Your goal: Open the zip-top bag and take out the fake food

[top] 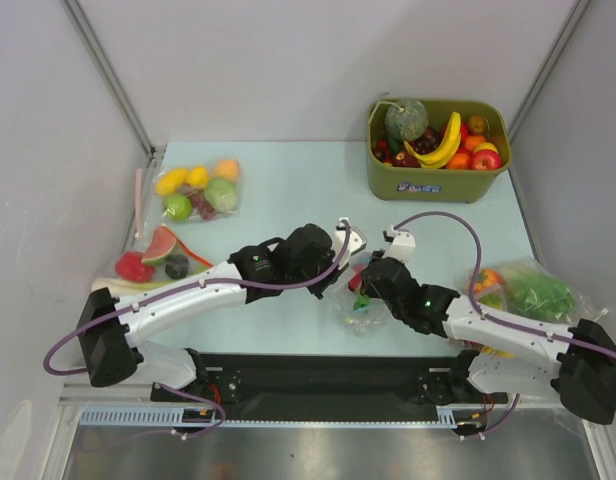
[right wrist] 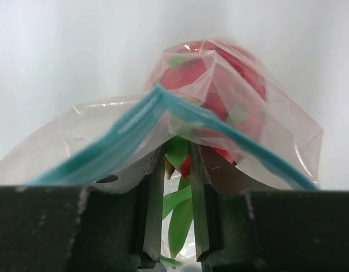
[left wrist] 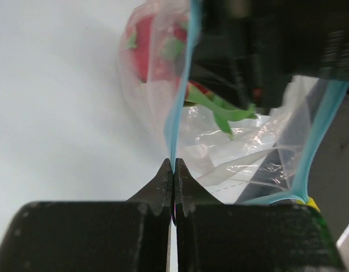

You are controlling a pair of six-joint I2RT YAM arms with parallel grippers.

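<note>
The zip-top bag (top: 360, 305) lies at the near middle of the table, between my two grippers. My left gripper (top: 348, 245) is shut on its blue-green zip strip (left wrist: 180, 85); in the left wrist view the jaws (left wrist: 173, 168) pinch the strip's edge. My right gripper (top: 368, 280) reaches into the bag's mouth. In the right wrist view the strip (right wrist: 123, 127) drapes over its fingers (right wrist: 156, 192), which are nearly closed on the green leaves (right wrist: 186, 209) of the red fake food (right wrist: 191, 71). The red fruit also shows through the plastic in the left wrist view (left wrist: 143, 48).
An olive-green bin (top: 438, 182) with a melon, banana and other fruit stands at the back right. Other filled bags lie at the back left (top: 198, 190), the left (top: 153, 260) and the right (top: 528, 290).
</note>
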